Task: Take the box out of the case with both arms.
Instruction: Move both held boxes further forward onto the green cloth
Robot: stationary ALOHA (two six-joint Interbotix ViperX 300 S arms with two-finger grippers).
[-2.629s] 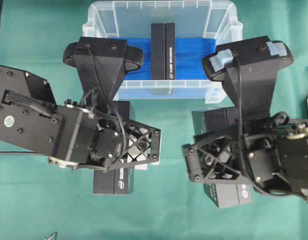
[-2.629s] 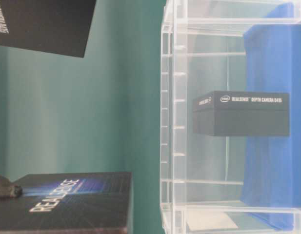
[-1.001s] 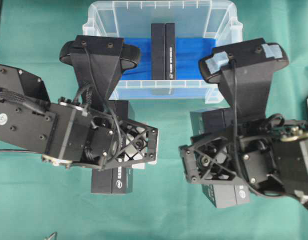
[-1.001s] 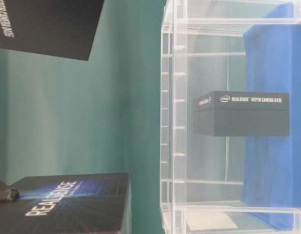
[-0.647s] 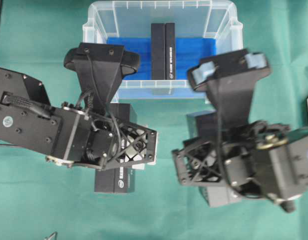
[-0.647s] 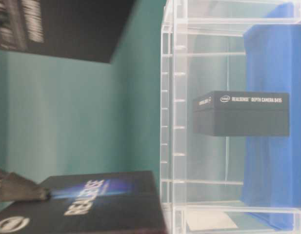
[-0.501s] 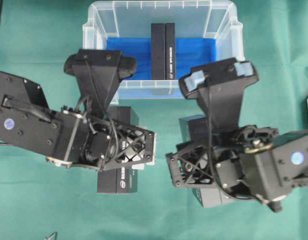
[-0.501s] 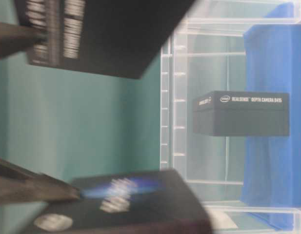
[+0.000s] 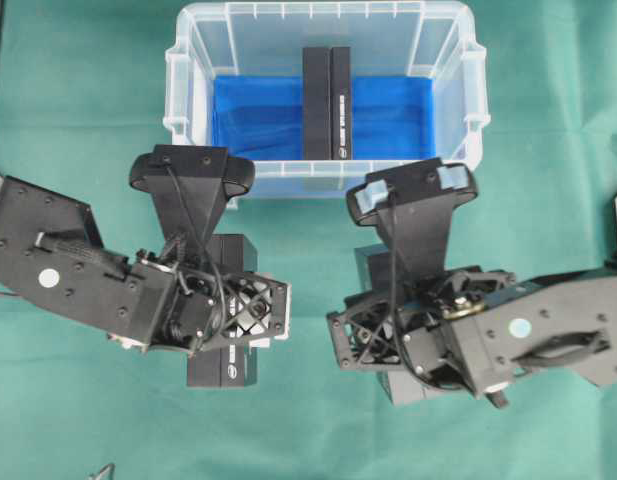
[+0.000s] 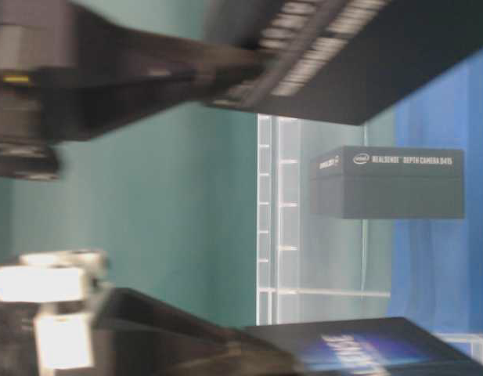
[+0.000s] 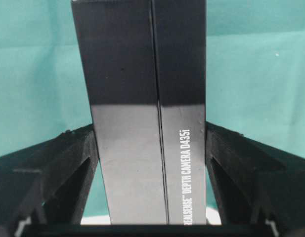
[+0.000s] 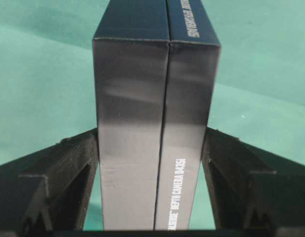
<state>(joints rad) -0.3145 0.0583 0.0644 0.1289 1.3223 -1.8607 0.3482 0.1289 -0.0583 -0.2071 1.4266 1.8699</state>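
At top of green cloth-covered desk point(image 9: 78, 90), clear translucent plastic case point(image 9: 188, 60) with blue liner point(image 9: 258, 115) is seen; black rectangular box point(image 9: 326, 88) stands inside on liner, at centre. Below case, left black arm point(image 9: 58, 280) is angled in from left; left claw point(image 11: 151, 148) is clamped on second black box point(image 11: 142, 98), fingers point(image 11: 68, 158) pressed on both sides. Right black arm point(image 9: 548, 335) is angled in from right; right claw point(image 12: 152, 153) is clamped on third black box point(image 12: 152, 74).
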